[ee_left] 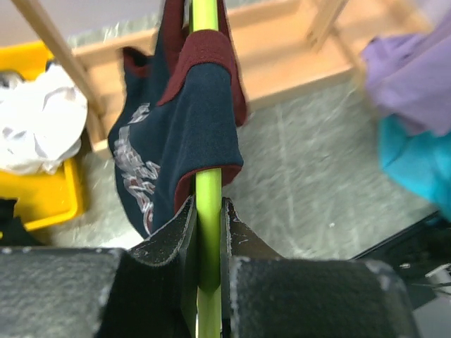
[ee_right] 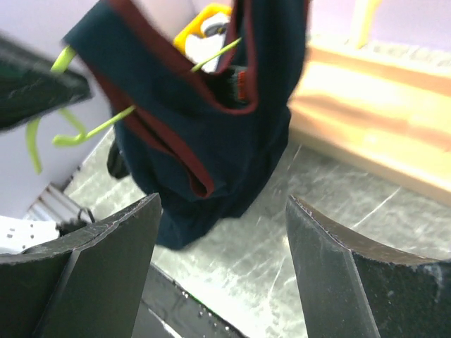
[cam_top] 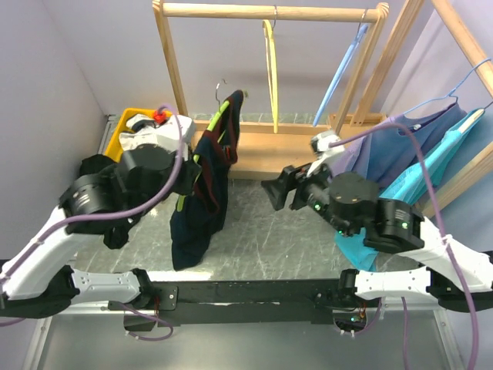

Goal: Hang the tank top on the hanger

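Observation:
The dark navy tank top (cam_top: pixel 206 189) with dark red trim hangs draped over the lime-green hanger (cam_top: pixel 219 118), held up above the table. My left gripper (ee_left: pixel 206 211) is shut on the hanger's green bar (ee_left: pixel 206 186), just below the tank top (ee_left: pixel 180 120). The cloth sits bunched on one arm of the hanger. My right gripper (ee_right: pixel 222 218) is open with nothing between its fingers. It hovers a short way right of the tank top (ee_right: pixel 204 134), apart from it. The hanger's green wire (ee_right: pixel 99 130) pokes out of the cloth there.
A wooden rack (cam_top: pixel 269 11) stands behind, with a yellow hanger (cam_top: pixel 271 69) and a light blue hanger (cam_top: pixel 343 69) on its rail. A yellow bin (cam_top: pixel 117 135) with a white garment sits back left. A black garment (cam_top: pixel 96 166) lies left. Purple and teal clothes (cam_top: pixel 416 154) hang right.

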`<act>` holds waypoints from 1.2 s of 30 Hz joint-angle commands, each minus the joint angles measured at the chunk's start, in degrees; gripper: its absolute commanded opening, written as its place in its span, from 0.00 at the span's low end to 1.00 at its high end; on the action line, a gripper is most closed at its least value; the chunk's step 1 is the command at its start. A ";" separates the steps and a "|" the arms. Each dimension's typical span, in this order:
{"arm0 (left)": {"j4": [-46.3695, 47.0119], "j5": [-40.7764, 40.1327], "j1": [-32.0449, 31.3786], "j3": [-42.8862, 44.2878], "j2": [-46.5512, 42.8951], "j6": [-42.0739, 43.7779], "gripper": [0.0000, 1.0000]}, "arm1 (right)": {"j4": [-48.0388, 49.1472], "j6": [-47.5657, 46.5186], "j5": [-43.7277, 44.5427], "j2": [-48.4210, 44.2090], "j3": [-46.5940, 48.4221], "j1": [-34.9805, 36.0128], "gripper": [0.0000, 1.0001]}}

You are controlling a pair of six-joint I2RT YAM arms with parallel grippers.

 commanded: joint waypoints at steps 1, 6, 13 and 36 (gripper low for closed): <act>10.31 7.25 10.08 -0.14 -0.14 2.02 0.01 | 3.52 3.40 -4.38 0.24 -4.09 -0.30 0.78; 14.63 12.63 15.31 0.72 1.62 4.48 0.01 | 7.48 6.30 -8.86 1.12 -10.15 -0.21 0.78; 14.02 18.07 22.51 14.26 10.31 6.24 0.01 | 10.55 7.36 -10.62 3.31 -13.68 -0.30 0.78; 16.04 42.51 43.26 31.94 24.30 2.56 0.01 | 10.64 7.97 -11.50 4.19 -12.45 -0.12 0.77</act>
